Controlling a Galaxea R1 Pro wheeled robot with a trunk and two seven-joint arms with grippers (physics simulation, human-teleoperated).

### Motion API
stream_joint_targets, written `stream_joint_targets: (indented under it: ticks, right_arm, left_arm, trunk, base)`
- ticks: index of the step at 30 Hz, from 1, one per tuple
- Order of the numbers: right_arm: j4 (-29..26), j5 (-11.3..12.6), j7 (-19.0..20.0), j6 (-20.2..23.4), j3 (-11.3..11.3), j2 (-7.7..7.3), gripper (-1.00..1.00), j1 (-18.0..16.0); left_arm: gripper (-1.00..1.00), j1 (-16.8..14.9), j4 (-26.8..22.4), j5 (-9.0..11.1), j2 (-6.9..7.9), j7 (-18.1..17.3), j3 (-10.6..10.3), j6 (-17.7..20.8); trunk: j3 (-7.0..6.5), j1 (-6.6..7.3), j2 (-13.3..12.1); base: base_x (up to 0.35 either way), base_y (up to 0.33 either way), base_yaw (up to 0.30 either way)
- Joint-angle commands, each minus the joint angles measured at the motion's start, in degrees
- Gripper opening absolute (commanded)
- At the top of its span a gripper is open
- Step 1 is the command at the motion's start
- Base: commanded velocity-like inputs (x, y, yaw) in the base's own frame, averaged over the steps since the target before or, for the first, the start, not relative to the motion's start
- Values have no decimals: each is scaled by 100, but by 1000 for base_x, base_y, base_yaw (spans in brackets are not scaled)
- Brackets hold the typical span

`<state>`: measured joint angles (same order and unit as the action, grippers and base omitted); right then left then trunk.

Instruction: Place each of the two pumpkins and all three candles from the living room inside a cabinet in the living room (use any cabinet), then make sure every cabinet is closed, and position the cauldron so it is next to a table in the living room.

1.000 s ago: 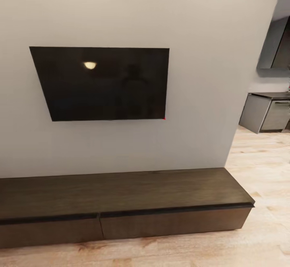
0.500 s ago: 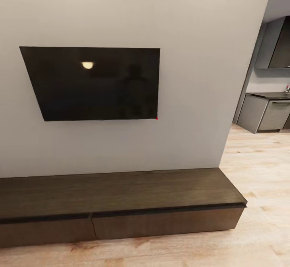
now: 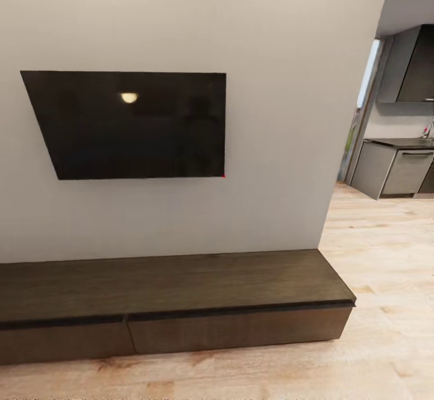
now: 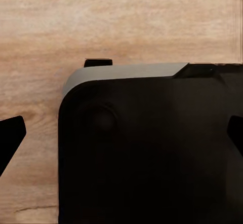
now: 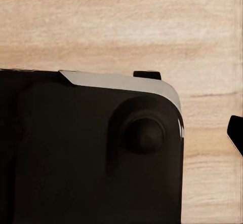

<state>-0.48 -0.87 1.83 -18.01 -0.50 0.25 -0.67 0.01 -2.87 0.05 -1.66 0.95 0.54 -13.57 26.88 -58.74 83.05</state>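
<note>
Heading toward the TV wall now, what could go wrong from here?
1. The low dark-brown cabinet juts out from the wall; driving closer could bump the base into its shut drawer fronts.
2. Both wrist views look down on the robot's black base and wood floor, giving little warning ahead.

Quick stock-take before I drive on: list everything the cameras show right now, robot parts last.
cabinet: one, dark brown wood, long and low against the wall, both visible drawer fronts shut
television: one, black, mounted on the wall above the cabinet
wall: one, pale grey
floor: light wood planks
kitchen counter unit: one, grey, far right beyond the wall's end
robot base: black with a grey edge, over the floor in both wrist views
left pincer fingertip: black, at the frame edge
</note>
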Motion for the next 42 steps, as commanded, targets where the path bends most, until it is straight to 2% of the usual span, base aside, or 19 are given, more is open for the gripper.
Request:
stream_joint_targets:
  ticks: [1, 6, 18, 31, 37, 42]
  right_arm:
    - [4, -5, 10, -23, 2, -3, 100, -3]
    - [-4, -4, 18, -36, -7, -7, 100, -3]
    - [-32, -19, 38, -65, -16, 1, 100, -3]
    - [-56, -19, 75, -62, -17, 9, 100, -3]
    - [-82, -2, 72, -89, 4, 22, 100, -3]
    - [-107, -1, 80, -109, 3, 44, 100, -3]
  left_arm:
    - [100, 1, -3, -2, -2, 10, 3, -14]
    - [100, 3, -3, 14, 39, 10, 11, -20]
    - [100, 2, -3, -5, 24, 12, -28, -23]
    - [100, -1, -79, -12, -64, 73, -20, -23]
    - [100, -1, -550, 20, -71, 85, 1, -11]
    - [100, -11, -695, 22, -69, 16, -9, -26]
  trunk:
    - [5, 1, 3]
    - [5, 1, 3]
    - [5, 1, 3]
    - [5, 1, 3]
    - [5, 1, 3]
    - [5, 1, 3]
  base:
    - [-92, -269, 0]
    - [-28, -280, 0]
    - [-1, -286, 0]
    - [-5, -286, 0]
    - [-155, -207, 0]
    - [-71, -77, 0]
